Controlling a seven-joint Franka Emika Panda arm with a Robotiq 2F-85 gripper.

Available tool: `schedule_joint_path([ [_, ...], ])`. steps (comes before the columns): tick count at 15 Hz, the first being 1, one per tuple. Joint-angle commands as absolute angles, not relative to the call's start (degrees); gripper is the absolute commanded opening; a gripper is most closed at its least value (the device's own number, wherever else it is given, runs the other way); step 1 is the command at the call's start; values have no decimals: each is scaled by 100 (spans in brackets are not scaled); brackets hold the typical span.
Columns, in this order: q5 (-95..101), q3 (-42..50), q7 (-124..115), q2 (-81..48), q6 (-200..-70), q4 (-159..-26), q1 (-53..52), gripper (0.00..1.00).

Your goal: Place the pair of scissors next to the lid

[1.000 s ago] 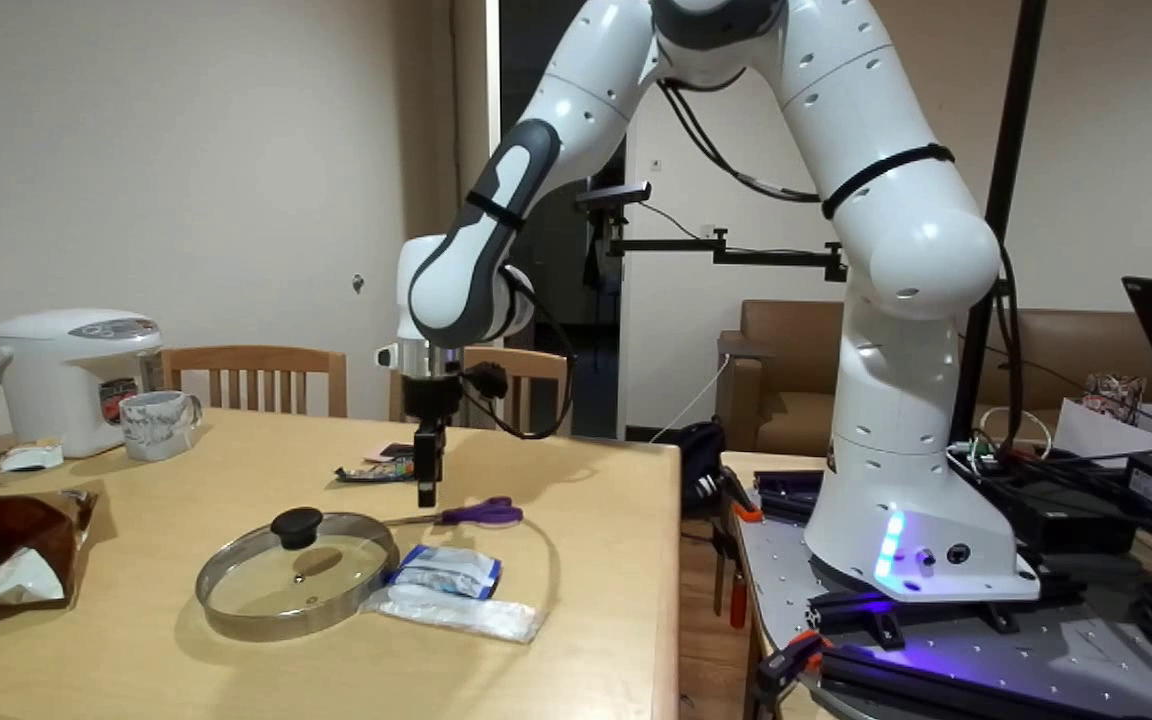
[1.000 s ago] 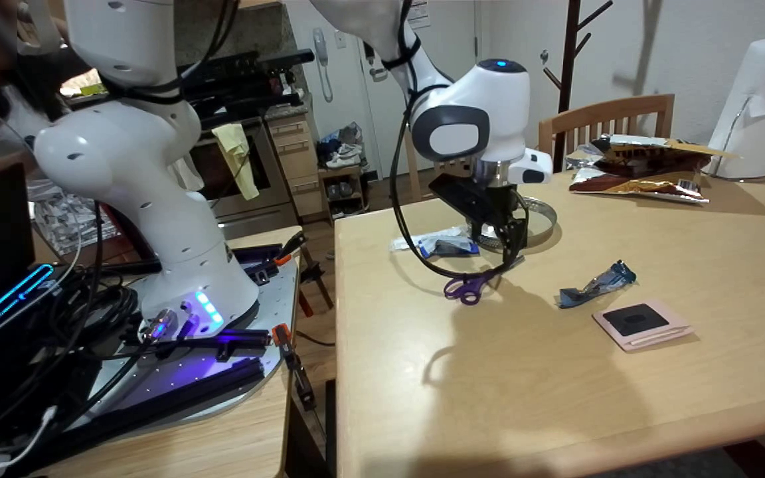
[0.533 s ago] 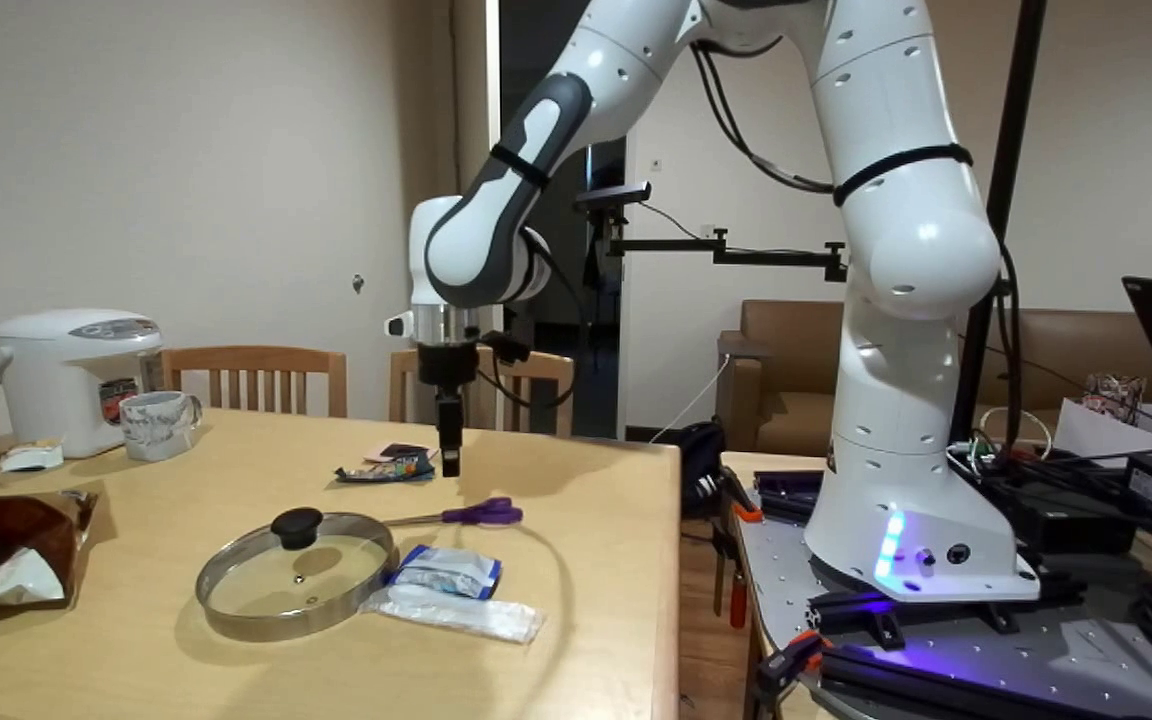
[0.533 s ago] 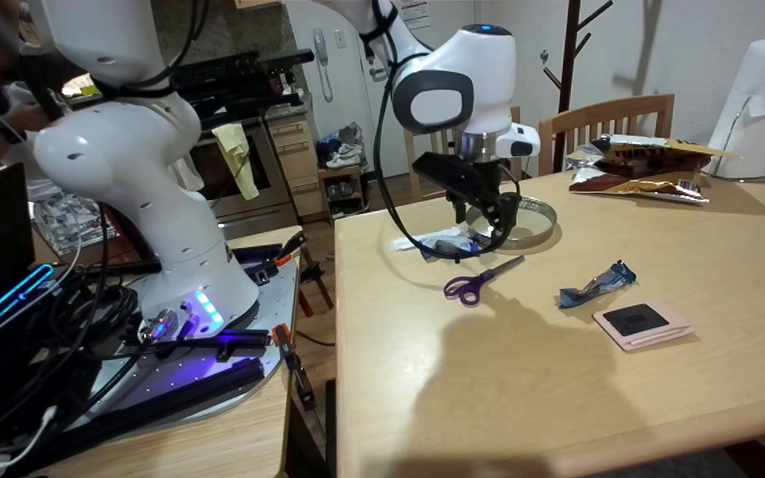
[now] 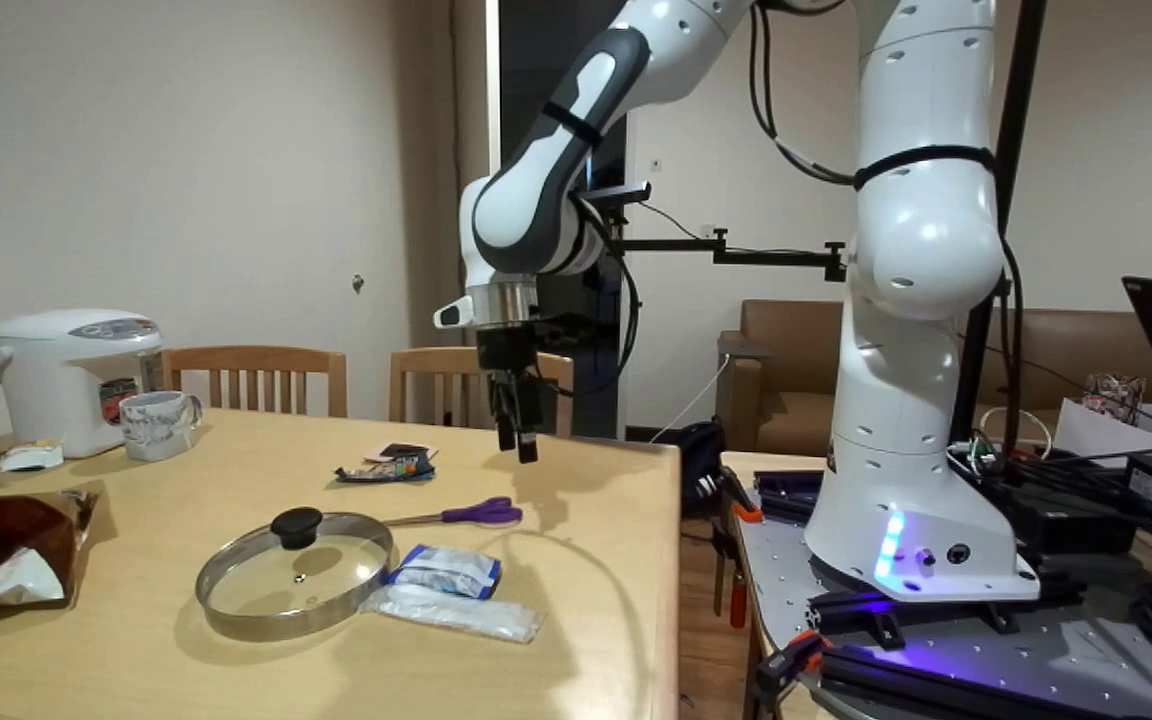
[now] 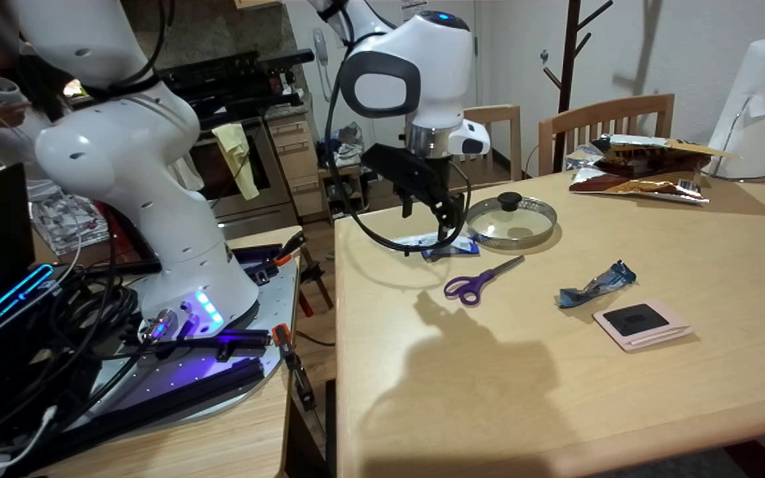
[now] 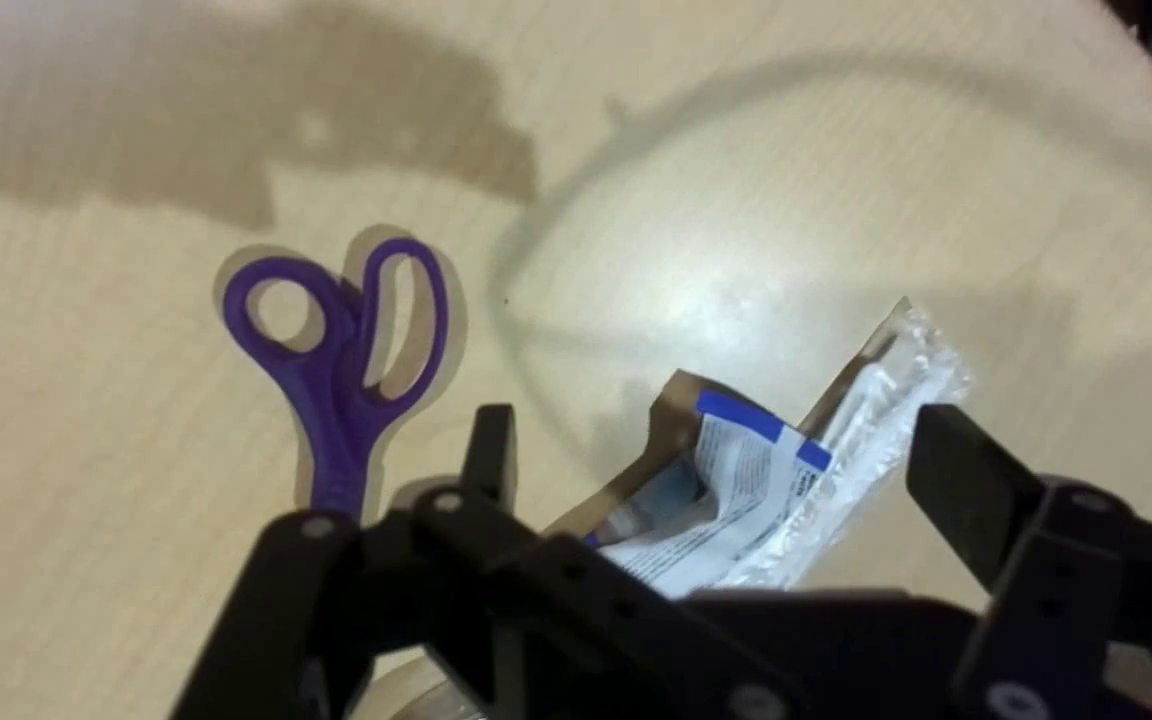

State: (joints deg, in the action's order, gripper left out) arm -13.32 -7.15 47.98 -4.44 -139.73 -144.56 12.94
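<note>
Our fingers (image 7: 976, 500) are apart; below, to their side, lie loopy purple scissors (image 7: 336, 430) and a round glass lid (image 5: 299, 577).

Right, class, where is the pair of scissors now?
In the wrist view, the pair of scissors lies on the table at the left, with the blue-and-white packet to its right; in both exterior views it is beside the lid.

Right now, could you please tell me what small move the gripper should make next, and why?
I'd suggest raising the gripper a little and drawing it back, leaving the scissors as they are. They already lie beside the lid in both exterior views, and the gripper hangs above the table, open and holding nothing, so the placement looks done.
</note>
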Motion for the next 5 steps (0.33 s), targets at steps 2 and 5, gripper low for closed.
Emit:
schedule_joint_path([
  [2, -1375, -342, 4901, -263, -13944, -14610, 936, 100],
  [5, -1373, -335, 4903, -227, -13942, -14635, 921, 100],
])
